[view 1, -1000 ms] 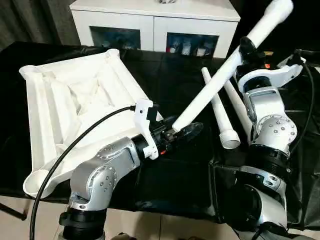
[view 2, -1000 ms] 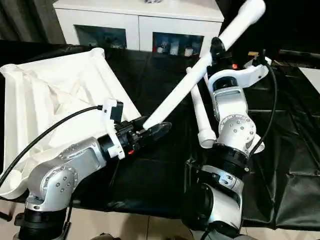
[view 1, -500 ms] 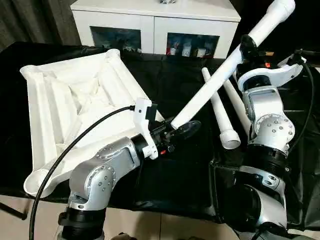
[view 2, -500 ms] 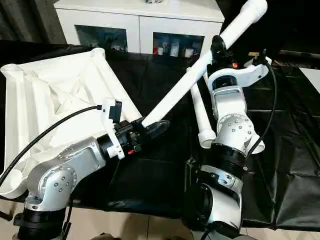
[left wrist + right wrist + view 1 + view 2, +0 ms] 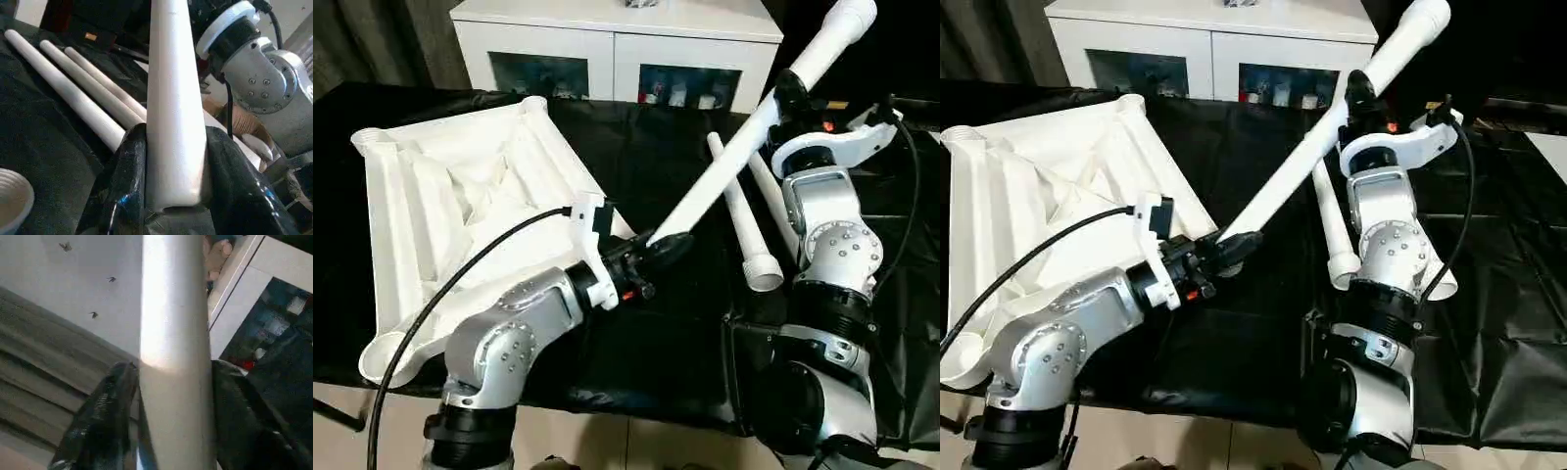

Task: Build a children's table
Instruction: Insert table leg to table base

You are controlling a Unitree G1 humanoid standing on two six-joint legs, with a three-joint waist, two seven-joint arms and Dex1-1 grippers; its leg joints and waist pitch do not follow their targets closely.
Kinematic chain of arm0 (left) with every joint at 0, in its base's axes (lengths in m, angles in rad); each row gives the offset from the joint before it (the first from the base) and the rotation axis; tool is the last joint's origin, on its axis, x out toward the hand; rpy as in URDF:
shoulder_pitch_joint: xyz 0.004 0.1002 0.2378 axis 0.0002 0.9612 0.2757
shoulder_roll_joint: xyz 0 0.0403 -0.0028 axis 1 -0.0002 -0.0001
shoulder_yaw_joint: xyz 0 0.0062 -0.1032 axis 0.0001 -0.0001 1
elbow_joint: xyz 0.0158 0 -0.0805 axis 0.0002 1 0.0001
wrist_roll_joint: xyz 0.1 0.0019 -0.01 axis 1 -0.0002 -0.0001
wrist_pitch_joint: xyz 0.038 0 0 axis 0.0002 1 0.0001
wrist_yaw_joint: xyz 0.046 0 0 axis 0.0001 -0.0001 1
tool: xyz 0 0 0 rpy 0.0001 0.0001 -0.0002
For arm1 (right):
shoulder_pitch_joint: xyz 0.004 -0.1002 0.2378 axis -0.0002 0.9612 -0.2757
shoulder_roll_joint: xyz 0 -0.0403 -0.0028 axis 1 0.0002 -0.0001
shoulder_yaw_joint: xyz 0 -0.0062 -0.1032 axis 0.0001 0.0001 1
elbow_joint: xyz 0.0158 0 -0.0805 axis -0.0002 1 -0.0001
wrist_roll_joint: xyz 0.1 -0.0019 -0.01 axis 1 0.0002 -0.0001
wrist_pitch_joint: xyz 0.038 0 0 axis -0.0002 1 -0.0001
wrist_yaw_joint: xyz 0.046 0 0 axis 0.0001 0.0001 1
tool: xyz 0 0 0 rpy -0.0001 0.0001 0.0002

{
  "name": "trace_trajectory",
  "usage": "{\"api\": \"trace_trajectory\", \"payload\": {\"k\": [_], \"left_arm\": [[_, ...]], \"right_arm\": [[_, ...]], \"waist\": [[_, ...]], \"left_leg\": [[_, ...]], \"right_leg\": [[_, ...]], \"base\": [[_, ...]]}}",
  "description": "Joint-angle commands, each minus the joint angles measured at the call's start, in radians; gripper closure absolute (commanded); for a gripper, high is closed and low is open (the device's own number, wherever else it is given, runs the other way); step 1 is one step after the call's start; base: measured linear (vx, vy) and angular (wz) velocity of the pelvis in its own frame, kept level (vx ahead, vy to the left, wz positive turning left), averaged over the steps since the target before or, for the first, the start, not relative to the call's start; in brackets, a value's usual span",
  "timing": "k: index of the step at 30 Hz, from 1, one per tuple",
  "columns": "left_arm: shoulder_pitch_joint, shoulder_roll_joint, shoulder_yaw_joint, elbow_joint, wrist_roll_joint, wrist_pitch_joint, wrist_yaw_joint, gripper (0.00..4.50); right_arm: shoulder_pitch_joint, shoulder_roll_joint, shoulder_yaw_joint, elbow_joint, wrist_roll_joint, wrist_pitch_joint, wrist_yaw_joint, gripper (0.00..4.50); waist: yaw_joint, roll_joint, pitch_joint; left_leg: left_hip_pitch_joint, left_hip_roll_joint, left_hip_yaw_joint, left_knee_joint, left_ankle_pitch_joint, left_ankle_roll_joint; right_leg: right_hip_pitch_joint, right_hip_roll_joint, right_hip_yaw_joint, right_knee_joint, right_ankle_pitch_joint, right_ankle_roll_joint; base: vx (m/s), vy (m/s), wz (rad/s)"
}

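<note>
The children's table top [image 5: 460,196] lies ribbed side up on the left of the black cloth, with round sockets at its corners. One white leg [image 5: 734,147] slants from low centre up to the far right. My left gripper [image 5: 661,245] is shut on its narrow end, and the black fingers [image 5: 129,166] press both sides of the leg [image 5: 173,98]. My right gripper [image 5: 790,93] holds the same leg near its wide end, with its fingers [image 5: 112,406] lying against both sides of the tube [image 5: 173,308]. Three more legs [image 5: 739,215] lie on the cloth by the right arm.
A white cabinet with glass doors [image 5: 617,44] stands behind the black-covered work table [image 5: 646,333]. A black cable [image 5: 460,284] loops from my left wrist over the table top's near corner. The cloth's front edge runs just below my forearms.
My left gripper's fingers have closed in onto the leg's narrow end and drawn slightly back. The leg's tilt has shifted a little; the right arm keeps its place.
</note>
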Motion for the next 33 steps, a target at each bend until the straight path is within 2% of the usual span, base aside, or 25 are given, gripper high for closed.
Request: {"api": "trace_trajectory", "payload": {"k": [1,6,11,12,14,15,16,17,18,19,20,21,22,23,24,25,26,28,30,33], "left_arm": [[-0.02,0.007,0.027,0.002,-0.008,-0.016,0.007,3.12],[-0.041,0.044,0.06,0.013,-0.014,-0.026,-0.01,3.15],[-0.063,0.119,0.1,0.028,-0.016,-0.036,-0.041,3.15],[-0.067,0.137,0.107,0.032,-0.012,-0.039,-0.05,3.15],[-0.07,0.157,0.111,0.036,-0.003,-0.043,-0.058,3.15],[-0.076,0.187,0.118,0.044,0.008,-0.049,-0.071,3.15],[-0.078,0.2,0.12,0.047,0.012,-0.052,-0.077,3.15],[-0.084,0.222,0.125,0.055,0.019,-0.055,-0.085,3.15],[-0.093,0.281,0.12,0.072,0.045,-0.069,-0.116,3.15],[-0.093,0.281,0.12,0.072,0.045,-0.069,-0.116,3.15],[-0.095,0.307,0.111,0.078,0.057,-0.077,-0.133,3.15],[-0.097,0.337,0.099,0.081,0.066,-0.083,-0.153,3.15],[-0.097,0.337,0.099,0.081,0.066,-0.083,-0.153,3.15],[-0.099,0.352,0.092,0.08,0.069,-0.081,-0.162,3.15],[-0.098,0.378,0.072,0.077,0.082,-0.088,-0.182,3.15],[-0.096,0.41,0.043,0.071,0.101,-0.097,-0.21,3.15],[-0.096,0.415,0.038,0.07,0.104,-0.097,-0.215,3.15],[-0.098,0.428,0.025,0.072,0.112,-0.104,-0.227,3.15],[-0.101,0.445,0.01,0.077,0.122,-0.114,-0.241,3.15],[-0.103,0.456,0.002,0.08,0.128,-0.122,-0.253,3.15]], "right_arm": [[-0.013,-0.014,0.015,0.006,0.004,-0.007,0.001,1.84],[0.02,-0.036,0.049,0.012,-0.005,0.027,0.007,1.4],[0.114,-0.074,0.095,-0.05,-0.018,0.109,0.054,1.02],[0.139,-0.094,0.112,-0.066,-0.031,0.125,0.07,0.84],[0.165,-0.122,0.139,-0.083,-0.059,0.135,0.093,0.78],[0.206,-0.188,0.217,-0.107,-0.142,0.119,0.155,0.64],[0.224,-0.217,0.251,-0.116,-0.177,0.112,0.181,0.5],[0.25,-0.276,0.324,-0.126,-0.268,0.067,0.226,0.41],[0.28,-0.42,0.495,-0.1,-0.545,-0.153,0.311,0.37],[0.28,-0.42,0.495,-0.1,-0.545,-0.153,0.311,0.34],[0.274,-0.479,0.558,-0.077,-0.657,-0.242,0.323,0.25],[0.256,-0.55,0.635,-0.043,-0.795,-0.348,0.324,0.25],[0.256,-0.55,0.635,-0.043,-0.795,-0.348,0.324,0.12],[0.24,-0.587,0.676,-0.022,-0.866,-0.4,0.319,0.04],[0.21,-0.641,0.751,0.017,-0.979,-0.475,0.306,0.0],[0.169,-0.695,0.839,0.075,-1.099,-0.549,0.294,0.0],[0.158,-0.706,0.854,0.092,-1.126,-0.57,0.279,0.0],[0.136,-0.731,0.887,0.122,-1.175,-0.605,0.254,0.0],[0.107,-0.766,0.933,0.159,-1.254,-0.648,0.208,0.0],[0.088,-0.783,0.957,0.187,-1.292,-0.675,0.197,0.0]], "waist": [[-0.001,0.005,-0.075],[0.0,0.005,-0.076],[0.005,-0.001,-0.077],[0.006,0.001,-0.078],[0.009,-0.002,-0.078],[0.014,-0.004,-0.075],[0.016,-0.004,-0.076],[0.013,-0.002,-0.075],[0.018,0.001,-0.075],[0.018,-0.004,-0.073],[0.014,-0.003,-0.069],[0.016,0.0,-0.068],[0.014,-0.004,-0.068],[0.009,-0.003,-0.067],[0.005,0.001,-0.066],[-0.003,-0.003,-0.065],[-0.007,-0.001,-0.064],[-0.005,-0.005,-0.065],[-0.006,-0.003,-0.067],[-0.009,-0.002,-0.068]], "left_leg": [[0.016,0.085,-0.04,-0.063,-0.04,0.042],[0.016,0.084,-0.04,-0.062,-0.038,0.041],[0.014,0.085,-0.041,-0.062,-0.016,0.049],[0.015,0.084,-0.041,-0.061,-0.007,0.051],[0.017,0.084,-0.04,-0.06,-0.007,0.051],[0.015,0.084,-0.04,-0.06,-0.017,0.042],[0.015,0.084,-0.04,-0.059,-0.011,0.035],[0.015,0.085,-0.04,-0.061,-0.017,0.035],[0.015,0.084,-0.041,-0.058,-0.026,0.02],[0.014,0.081,-0.038,-0.055,-0.03,-0.003],[0.014,0.082,-0.039,-0.059,-0.056,0.005],[0.013,0.085,-0.044,-0.058,-0.064,-0.004],[0.016,0.085,-0.042,-0.057,-0.072,-0.014],[0.017,0.083,-0.041,-0.057,-0.089,-0.011],[0.017,0.084,-0.043,-0.056,-0.102,-0.007],[0.017,0.082,-0.043,-0.055,-0.112,-0.002],[0.017,0.081,-0.04,-0.053,-0.124,0.013],[0.015,0.084,-0.043,-0.053,-0.116,0.025],[0.015,0.086,-0.042,-0.051,-0.101,0.033],[0.014,0.086,-0.041,-0.047,-0.103,0.05]], "right_leg": [[0.056,-0.091,0.061,-0.057,-0.039,-0.171],[0.056,-0.091,0.061,-0.057,-0.036,-0.168],[0.06,-0.093,0.062,-0.053,-0.015,-0.176],[0.06,-0.093,0.062,-0.051,-0.007,-0.175],[0.058,-0.092,0.062,-0.052,-0.014,-0.176],[0.059,-0.093,0.06,-0.057,-0.047,-0.169],[0.061,-0.093,0.062,-0.054,-0.048,-0.161],[0.059,-0.095,0.063,-0.053,-0.054,-0.166],[0.058,-0.096,0.06,-0.058,-0.084,-0.156],[0.058,-0.096,0.061,-0.062,-0.114,-0.141],[0.059,-0.101,0.067,-0.063,-0.137,-0.154],[0.056,-0.101,0.063,-0.066,-0.163,-0.152],[0.055,-0.099,0.061,-0.069,-0.184,-0.15],[0.055,-0.101,0.064,-0.068,-0.199,-0.162],[0.052,-0.101,0.064,-0.069,-0.212,-0.173],[0.052,-0.095,0.062,-0.069,-0.217,-0.182],[0.053,-0.097,0.067,-0.069,-0.212,-0.19],[0.055,-0.097,0.067,-0.065,-0.189,-0.198],[0.055,-0.095,0.067,-0.061,-0.154,-0.21],[0.056,-0.091,0.067,-0.054,-0.107,-0.231]], "base": [[0.0,0.0,0.0],[0.0,0.0,0.0],[0.0,0.0,0.0],[0.0,0.0,0.0],[0.0,0.0,0.0],[0.0,0.0,0.0],[0.0,0.0,0.0],[0.0,0.0,0.0],[0.0,0.0,0.0],[0.0,0.0,0.0],[0.0,0.0,0.0],[0.0,0.0,0.0],[0.0,0.0,0.0],[0.0,0.0,0.0],[0.0,0.0,0.0],[0.0,0.0,0.0],[0.0,0.0,0.0],[0.0,0.0,0.0],[0.0,0.0,0.0],[0.0,0.0,0.0]]}}
